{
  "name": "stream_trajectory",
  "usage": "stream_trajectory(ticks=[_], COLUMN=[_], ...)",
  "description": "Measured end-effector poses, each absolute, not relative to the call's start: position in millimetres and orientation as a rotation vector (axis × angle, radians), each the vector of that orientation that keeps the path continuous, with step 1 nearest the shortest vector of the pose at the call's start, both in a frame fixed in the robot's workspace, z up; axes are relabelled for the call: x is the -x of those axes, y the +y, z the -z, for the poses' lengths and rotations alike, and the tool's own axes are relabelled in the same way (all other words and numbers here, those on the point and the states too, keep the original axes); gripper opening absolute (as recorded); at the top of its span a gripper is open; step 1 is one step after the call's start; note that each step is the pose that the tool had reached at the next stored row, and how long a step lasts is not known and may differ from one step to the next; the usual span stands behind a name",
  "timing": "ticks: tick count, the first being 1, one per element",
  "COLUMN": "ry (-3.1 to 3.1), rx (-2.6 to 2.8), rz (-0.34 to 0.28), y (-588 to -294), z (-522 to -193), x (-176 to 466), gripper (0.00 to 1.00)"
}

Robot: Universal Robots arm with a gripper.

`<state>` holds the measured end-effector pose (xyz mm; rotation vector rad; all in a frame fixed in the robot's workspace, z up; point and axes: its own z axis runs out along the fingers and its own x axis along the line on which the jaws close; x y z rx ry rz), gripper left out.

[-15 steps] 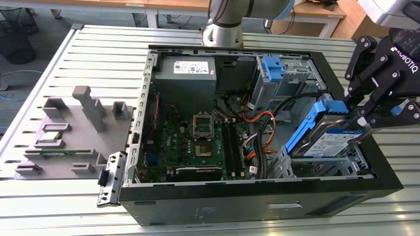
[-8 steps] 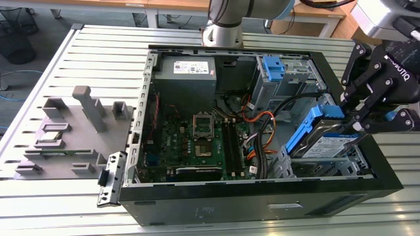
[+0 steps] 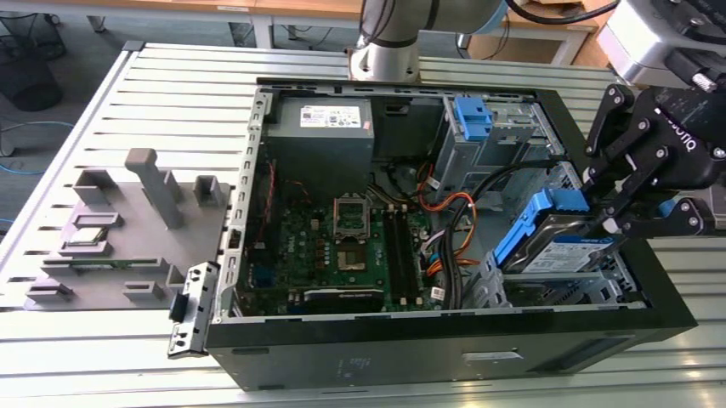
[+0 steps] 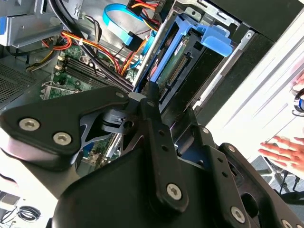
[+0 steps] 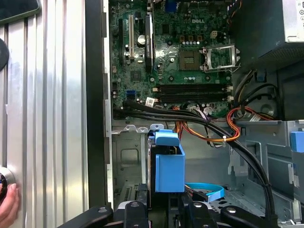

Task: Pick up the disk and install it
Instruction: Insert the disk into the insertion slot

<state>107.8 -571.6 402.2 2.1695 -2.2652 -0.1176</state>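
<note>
Gripper [image 3: 599,212] is clamped on the disk [image 3: 567,252]. Open PC case [image 3: 454,340] sits on a slatted table [image 3: 170,102], disk tilted inside.

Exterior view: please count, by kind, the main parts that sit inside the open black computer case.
Grey metal power-supply box with white sticker: 1
Green circuit motherboard: 1
Silver-metal disk in blue plastic carrier frame: 1
Blue plastic bracket without a drive: 1
Total: 4
</note>
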Motion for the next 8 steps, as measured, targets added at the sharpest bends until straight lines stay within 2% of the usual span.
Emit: stream_trajectory(ticks=[8], ry=[-2.265], rx=[-2.170], rz=[0.118], y=[-571.6], z=[-395.4], x=[-107.8], gripper=[0.35])
